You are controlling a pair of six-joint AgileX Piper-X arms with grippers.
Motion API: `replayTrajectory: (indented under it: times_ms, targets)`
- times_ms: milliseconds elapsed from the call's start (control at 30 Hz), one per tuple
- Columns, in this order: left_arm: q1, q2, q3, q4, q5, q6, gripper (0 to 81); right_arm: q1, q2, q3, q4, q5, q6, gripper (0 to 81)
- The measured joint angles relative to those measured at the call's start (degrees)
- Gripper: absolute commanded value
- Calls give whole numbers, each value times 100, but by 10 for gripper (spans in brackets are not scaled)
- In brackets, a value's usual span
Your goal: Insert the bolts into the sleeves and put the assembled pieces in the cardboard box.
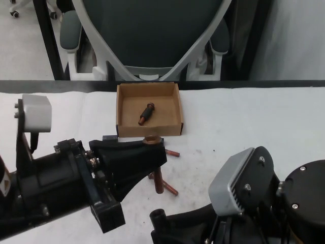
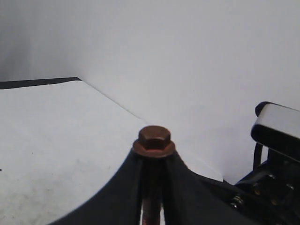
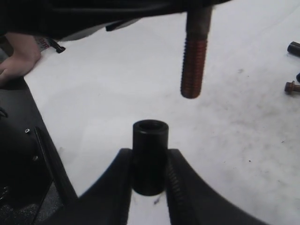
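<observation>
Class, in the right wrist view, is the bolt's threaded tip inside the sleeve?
No, the bolt ends short of the sleeve, with bench showing between them.

No text, label, number or sign can be read (on any surface).

Bolt (image 3: 193, 61) head beyond the right wrist view's edge, sleeve (image 3: 150, 140) base visible between fingers (image 3: 115, 187).
</observation>
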State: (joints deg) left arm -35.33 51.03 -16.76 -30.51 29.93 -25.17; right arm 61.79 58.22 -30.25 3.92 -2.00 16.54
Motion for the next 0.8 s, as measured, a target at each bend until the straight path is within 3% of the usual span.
replayTrajectory:
  times_ms: [800]
  targets:
    - [0, 10, 0, -48, 236, -14, 8, 14, 0, 13, -118, 547, -148, 2]
